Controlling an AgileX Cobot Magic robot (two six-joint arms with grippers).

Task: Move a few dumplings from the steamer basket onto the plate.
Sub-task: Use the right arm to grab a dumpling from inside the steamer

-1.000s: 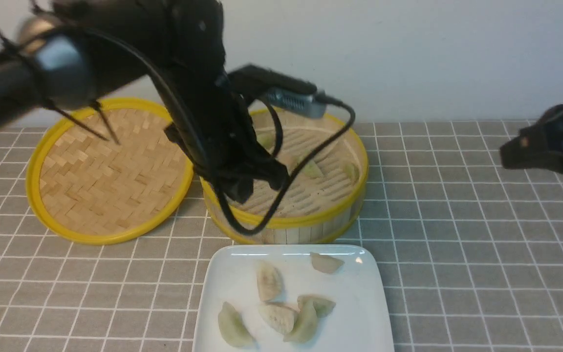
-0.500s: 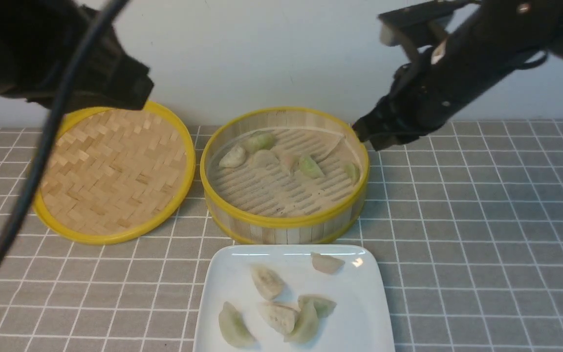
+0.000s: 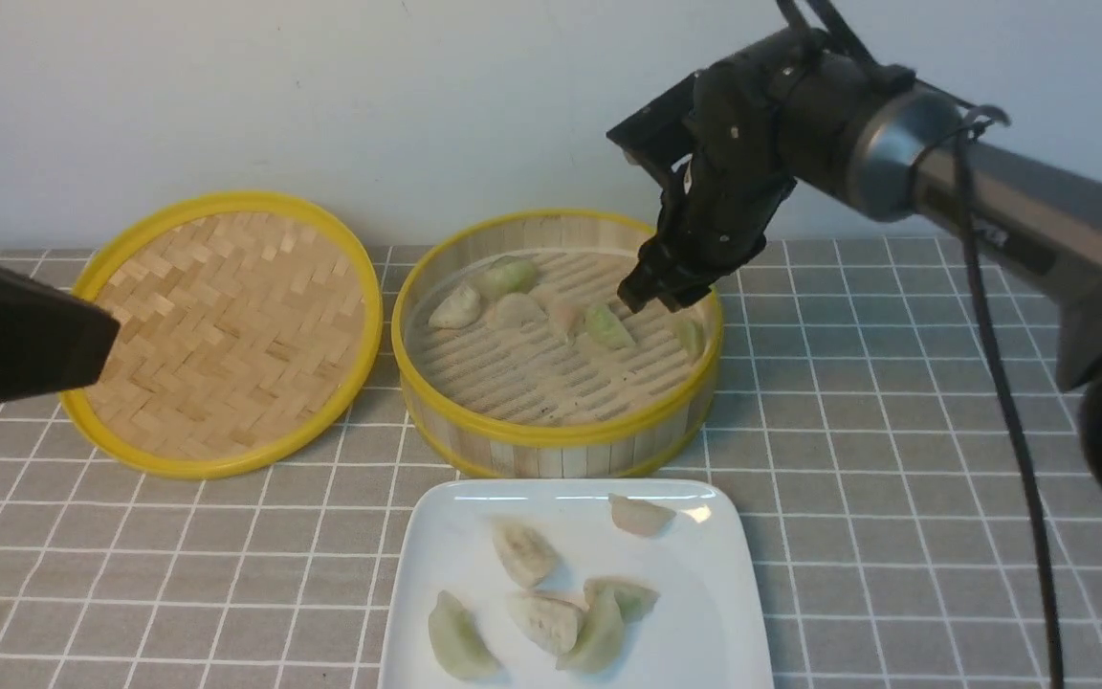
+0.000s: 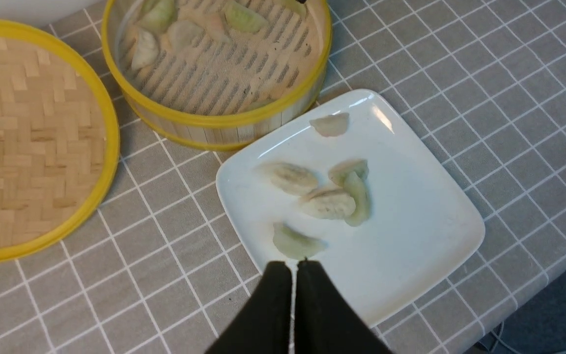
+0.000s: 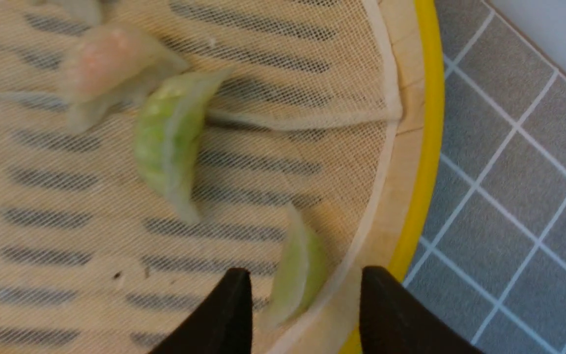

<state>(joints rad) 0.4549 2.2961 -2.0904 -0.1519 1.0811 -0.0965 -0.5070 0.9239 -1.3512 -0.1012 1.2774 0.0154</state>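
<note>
Change: half a second ago the right gripper [image 3: 651,292] was outside the steamer basket [image 3: 551,435], at its far right rim; it has now dipped inside. The left arm [image 3: 6,335] has drawn back to the left edge.
Front view: the right gripper's tips are low among the dumplings [image 3: 608,325] in the basket's right half. Six more lie on the plate [image 3: 714,612] just in front; the lid [image 3: 226,325] lies left of the basket.
Left wrist view: the left gripper [image 4: 293,265] has its fingers pressed together, empty, over the plate [image 4: 410,221].
Right wrist view: the jaws are parted, straddling a green dumpling [image 5: 297,275] by the basket wall, with a gap on each side.
</note>
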